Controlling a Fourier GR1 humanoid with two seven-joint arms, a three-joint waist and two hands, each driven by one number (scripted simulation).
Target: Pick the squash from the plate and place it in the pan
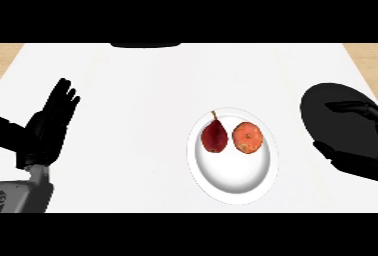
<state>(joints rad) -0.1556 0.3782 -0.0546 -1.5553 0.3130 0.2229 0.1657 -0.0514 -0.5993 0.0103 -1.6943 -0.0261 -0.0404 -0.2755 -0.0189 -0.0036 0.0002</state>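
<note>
Squash (247, 138) lying on plate (236, 185) beside a red pear (215, 137), sitting left of right hand (354, 145), nearer it, fingers curling empty over pan (325, 107); left hand (50, 125) resting open

The white worktop (140, 90) lies bare from nine o'clock through twelve, giving wide passage across its middle. The plate (233, 187) sits just right of centre; on it a dark red fruit (215, 137) and an orange squash (248, 138) lie side by side, nearly touching, so little room shows between them. At three o'clock the black pan (332, 112) stands apart from the plate, a clear strip between. The right hand (353, 150) overlaps the pan's lower side. The left hand (52, 122) stands open at nine o'clock.
</note>
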